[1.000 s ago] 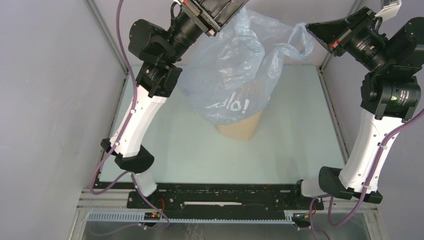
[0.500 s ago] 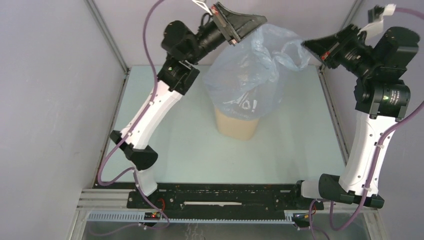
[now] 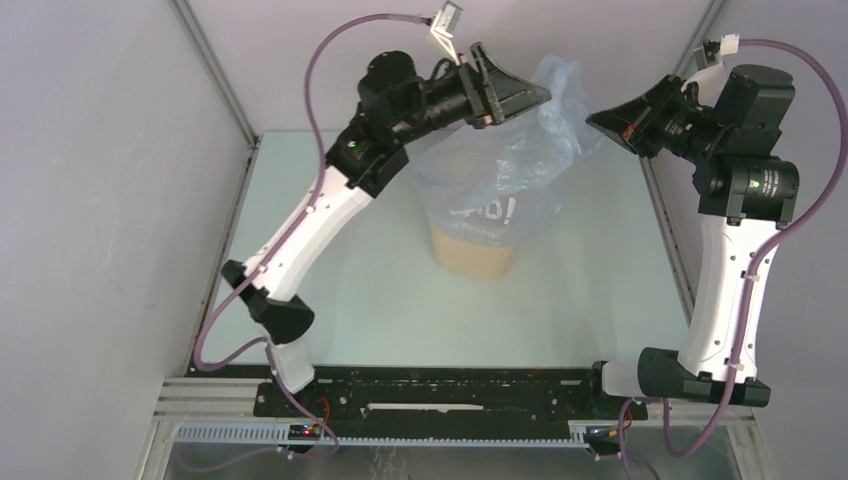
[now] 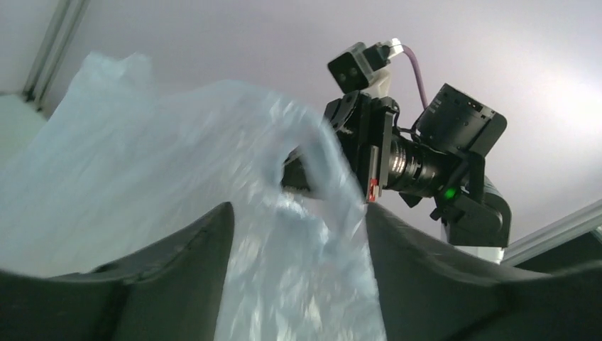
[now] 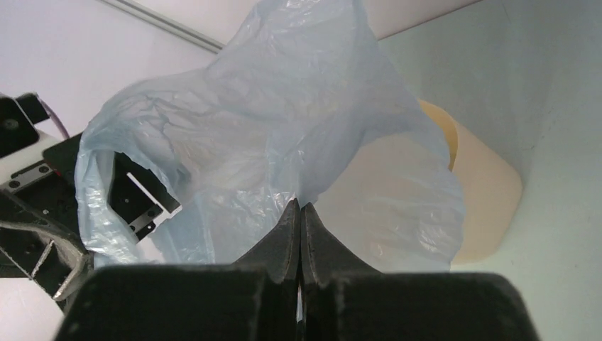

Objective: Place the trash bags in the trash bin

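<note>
The pale-blue trash bag point(image 3: 520, 165) hangs crumpled over the beige trash bin point(image 3: 476, 258), its lower part draped on the bin's mouth and its top bunched up between my two grippers. My left gripper point(image 3: 543, 95) stands open at the bag's top left. In the left wrist view the bag's film point(image 4: 298, 284) lies loose between the parted fingers point(image 4: 177, 277). At the bag's right edge, my right gripper point(image 3: 590, 121) is shut, its tips point(image 5: 299, 206) pinching the bag point(image 5: 284, 121). The bin point(image 5: 490, 192) shows behind the film.
The bin stands mid-table on the pale-green surface point(image 3: 380, 300). Grey walls and metal frame posts point(image 3: 215, 75) close in the back and sides. The right arm's wrist and camera point(image 4: 426, 163) sit close opposite the left gripper.
Both grippers came down and toward each other over the bin. The left gripper went from shut to open, letting go of the bag. The bag has sunk and bunched lower over the bin.
</note>
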`<state>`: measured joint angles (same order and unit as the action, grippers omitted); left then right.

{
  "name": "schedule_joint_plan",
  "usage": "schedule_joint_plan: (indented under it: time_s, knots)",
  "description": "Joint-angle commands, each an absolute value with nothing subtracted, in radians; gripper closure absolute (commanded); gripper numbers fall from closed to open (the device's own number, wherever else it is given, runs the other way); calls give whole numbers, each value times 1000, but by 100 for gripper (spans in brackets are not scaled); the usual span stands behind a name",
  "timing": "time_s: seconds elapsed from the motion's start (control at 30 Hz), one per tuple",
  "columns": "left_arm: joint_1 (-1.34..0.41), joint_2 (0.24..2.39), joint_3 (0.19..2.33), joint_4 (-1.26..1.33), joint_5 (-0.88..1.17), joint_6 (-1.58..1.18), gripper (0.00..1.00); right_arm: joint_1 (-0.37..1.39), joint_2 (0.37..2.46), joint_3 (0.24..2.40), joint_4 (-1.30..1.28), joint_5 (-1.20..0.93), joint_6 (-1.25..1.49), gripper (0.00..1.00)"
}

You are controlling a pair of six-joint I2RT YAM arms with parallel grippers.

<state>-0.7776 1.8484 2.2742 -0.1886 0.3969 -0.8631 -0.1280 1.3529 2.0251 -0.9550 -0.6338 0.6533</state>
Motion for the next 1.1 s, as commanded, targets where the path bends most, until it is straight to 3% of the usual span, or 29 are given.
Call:
schedule_joint_plan:
  time_s: [0.0, 0.1, 0.27, 0.5, 0.83, 1.07]
  knots:
    - [-717, 1619, 2164, -289, 371, -753, 16, -128, 1365, 2101, -971, -629, 623, 100]
    - [-667, 1510, 2107, -405, 340, -678, 1, -127, 1372, 2105, -962, -647, 642, 100]
    - [-541, 1348, 1999, -685, 102, -632, 0, -123, 1376, 2108, -946, -676, 659, 100]
    - [-425, 1274, 1712, -691, 79, -811, 12, -97, 1367, 2100, -930, -707, 678, 100]
    - [-606, 1551, 1835, -684, 88, -808, 45, -65, 1336, 2101, -919, -698, 703, 100]
    - [-698, 1748, 2013, -656, 160, -850, 51, -14, 1342, 2103, -889, -686, 726, 100]
